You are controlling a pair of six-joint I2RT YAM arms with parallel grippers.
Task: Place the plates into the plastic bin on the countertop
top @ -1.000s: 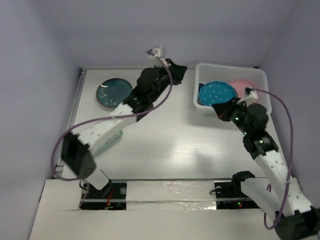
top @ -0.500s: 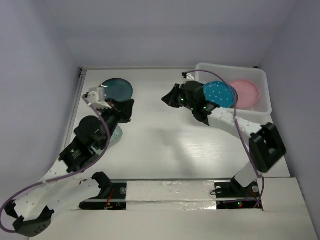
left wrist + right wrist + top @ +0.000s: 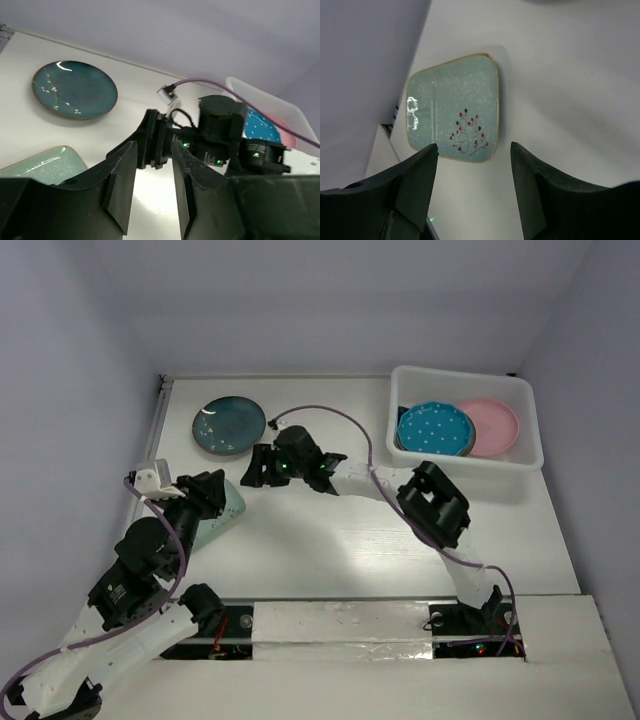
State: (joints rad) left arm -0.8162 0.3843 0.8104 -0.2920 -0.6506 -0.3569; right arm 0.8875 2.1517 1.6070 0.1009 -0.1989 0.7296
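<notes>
Evidently lining up a pickup, the right claw (image 3: 473,147) hangs wide and empty over the mint plate (image 3: 452,107) lying on the surface (image 3: 330,540), well apart from the bin (image 3: 460,371), while the left claw (image 3: 153,147) sits beside it, narrowly parted and empty.

Quick count: 4 plates showing, so 1 dark teal plate (image 3: 229,426), 1 mint green plate (image 3: 455,107), 1 blue dotted plate (image 3: 435,428), 1 pink plate (image 3: 492,425). 1 plastic bin (image 3: 460,375) with 2 in it, 2 on the countertop (image 3: 330,540). 2 grippers: left gripper (image 3: 152,165), right gripper (image 3: 472,175).

Overhead view, two close wrist views sharing mint plate (image 3: 455,107)
</notes>
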